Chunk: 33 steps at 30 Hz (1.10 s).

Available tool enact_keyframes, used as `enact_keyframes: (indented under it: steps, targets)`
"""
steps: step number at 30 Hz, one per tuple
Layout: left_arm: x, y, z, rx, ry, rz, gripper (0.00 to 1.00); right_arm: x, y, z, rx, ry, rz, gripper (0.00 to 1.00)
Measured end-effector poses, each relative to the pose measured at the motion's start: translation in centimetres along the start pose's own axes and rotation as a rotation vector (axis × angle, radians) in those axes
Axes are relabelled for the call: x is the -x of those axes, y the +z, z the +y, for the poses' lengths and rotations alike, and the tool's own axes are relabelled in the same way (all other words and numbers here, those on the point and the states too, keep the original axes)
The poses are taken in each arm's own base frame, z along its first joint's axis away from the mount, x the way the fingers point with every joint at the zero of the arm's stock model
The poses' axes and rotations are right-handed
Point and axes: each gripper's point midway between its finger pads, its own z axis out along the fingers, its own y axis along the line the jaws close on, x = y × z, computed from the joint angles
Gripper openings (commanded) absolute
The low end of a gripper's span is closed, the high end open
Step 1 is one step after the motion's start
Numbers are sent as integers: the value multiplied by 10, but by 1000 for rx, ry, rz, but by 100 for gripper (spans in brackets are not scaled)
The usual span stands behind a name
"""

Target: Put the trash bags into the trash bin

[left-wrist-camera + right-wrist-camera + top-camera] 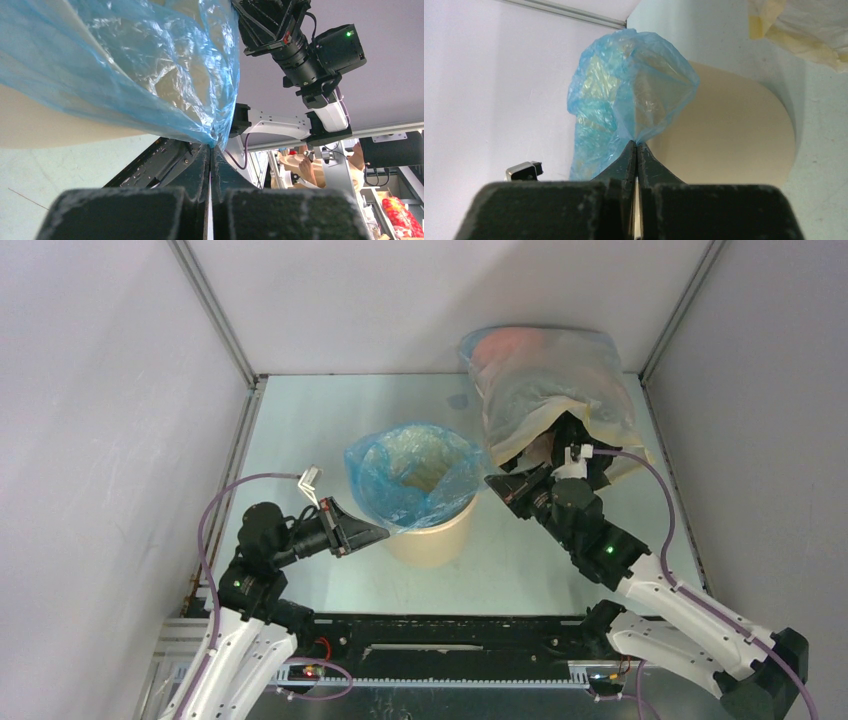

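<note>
A light-blue trash bag lies draped over the mouth and rim of the tan trash bin at mid-table. My left gripper is shut on the bag's near-left edge; in the left wrist view its tips pinch the blue film beside the bin wall. My right gripper is shut on the bag's right edge; in the right wrist view the tips pinch the film in front of the bin.
A large cloudy clear-and-beige plastic sack stands at the back right, just behind my right wrist. A small white connector on my left arm's purple cable is left of the bin. Grey walls close in the table on three sides.
</note>
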Motion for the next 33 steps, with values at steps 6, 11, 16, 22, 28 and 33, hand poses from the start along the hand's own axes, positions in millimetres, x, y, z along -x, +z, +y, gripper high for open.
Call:
enact_keyframes:
  steps: [6,11,16,22,28,33]
  targets:
    - [0,0,0,0,0,1,0,-2,-3,-7,-26,-13,4,0]
    - [-1,-1,-1,-5,1,4,0,1,-10,-6,-15,-27,3,0]
    - [-6,-5,-9,-37,19,16,0,0,-18,-7,-13,-62,12,0]
    - [-12,-8,-10,-49,24,43,0,-11,-16,-21,-61,-118,50,0]
    - [-28,-4,17,-3,-6,88,0,-24,-5,-39,-124,-164,88,0]
    - [-42,-1,43,45,-39,126,0,-34,4,-55,-176,-200,119,0]
